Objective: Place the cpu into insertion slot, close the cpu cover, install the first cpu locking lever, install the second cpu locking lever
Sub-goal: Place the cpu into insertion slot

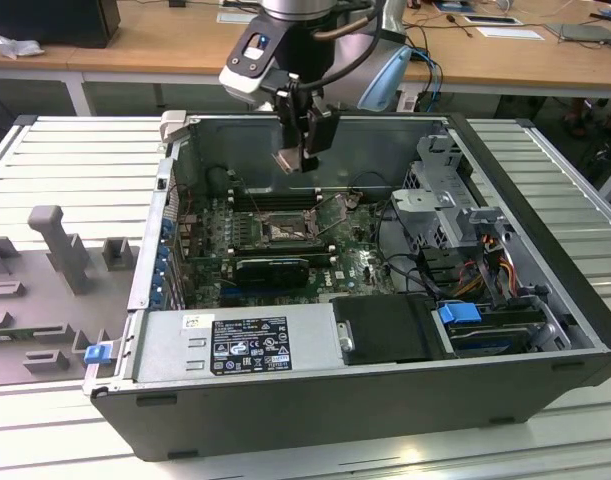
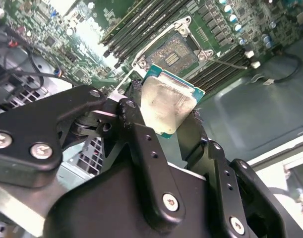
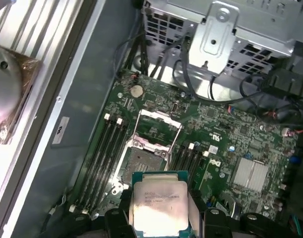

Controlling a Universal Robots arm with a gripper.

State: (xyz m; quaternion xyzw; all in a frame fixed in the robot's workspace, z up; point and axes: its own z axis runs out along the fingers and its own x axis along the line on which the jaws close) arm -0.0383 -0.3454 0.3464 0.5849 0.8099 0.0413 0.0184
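My gripper (image 1: 303, 152) hangs inside the open computer case, above the motherboard, shut on the cpu (image 1: 288, 160). The cpu (image 2: 167, 104) is a thin square chip with a pale silvery face and a green rim, gripped by its edges between the black fingers (image 2: 141, 144). In the first wrist view the cpu (image 3: 158, 206) hovers just short of the insertion slot (image 3: 140, 164), clear of the board. The insertion slot (image 2: 173, 52) lies uncovered and has nothing in it. The cpu cover (image 3: 157, 126) stands flipped open at the slot's far edge. A thin metal lever (image 2: 229, 63) sticks out beside the slot.
Long black memory slots (image 3: 109, 148) flank the socket. A long black card (image 1: 275, 268) lies on the board on the side towards the power supply (image 1: 235, 345). A drive cage (image 1: 440, 185) and cables (image 1: 405, 250) crowd the exterior view's right. Grey fixtures (image 1: 55, 245) stand outside the case.
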